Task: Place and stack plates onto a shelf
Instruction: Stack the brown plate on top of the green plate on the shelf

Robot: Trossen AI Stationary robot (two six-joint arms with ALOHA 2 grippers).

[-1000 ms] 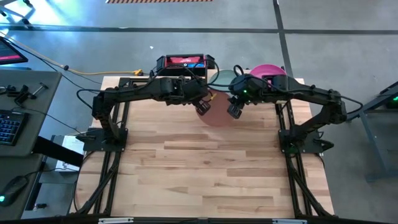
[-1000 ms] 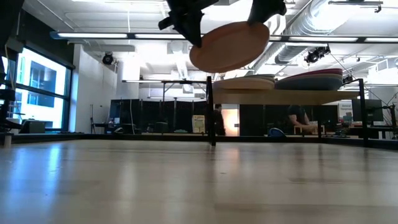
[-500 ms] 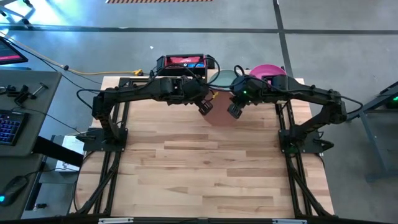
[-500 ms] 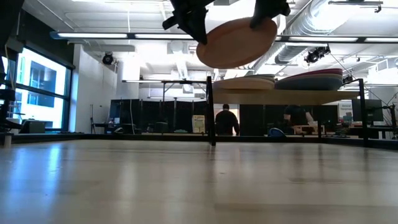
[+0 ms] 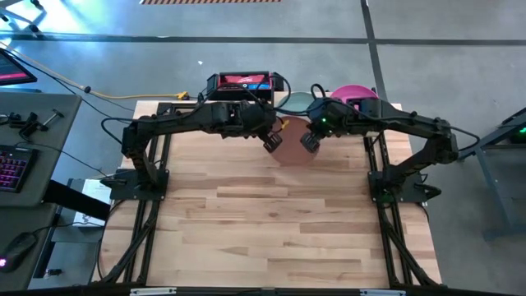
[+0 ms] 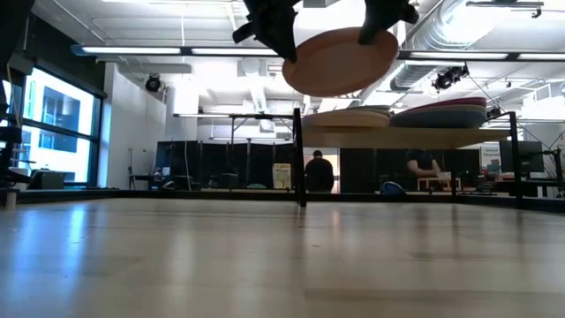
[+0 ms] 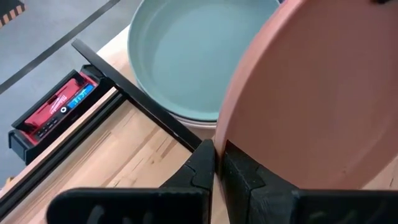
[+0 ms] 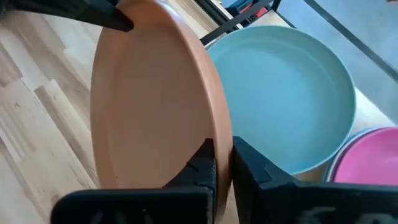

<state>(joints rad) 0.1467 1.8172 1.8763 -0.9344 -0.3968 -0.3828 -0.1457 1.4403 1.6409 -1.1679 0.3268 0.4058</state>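
**Terracotta plate held in the air by both grippers, beside the shelf**

Item one: the terracotta plate (image 5: pixel 289 148). We find it lifted clear of the tabletop (image 5: pixel 271 222), tilted, just in front of the shelf (image 6: pixel 397 134) and above its level.

Item two: the left gripper (image 7: pixel 217 163). We see its fingers pinched tight on the plate's rim at one side.

Item three: the right gripper (image 8: pixel 222 160). We see it likewise clamped on the rim at the opposite side, so the plate hangs between the two.

Item four: the shelf's load. We count a teal green plate (image 8: pixel 283 93) topping one stack and a magenta plate (image 8: pixel 367 162) on the stack next to it; the lower plates we cannot tell apart.

Item five: a person (image 6: pixel 320 172) stands in the room behind the table.
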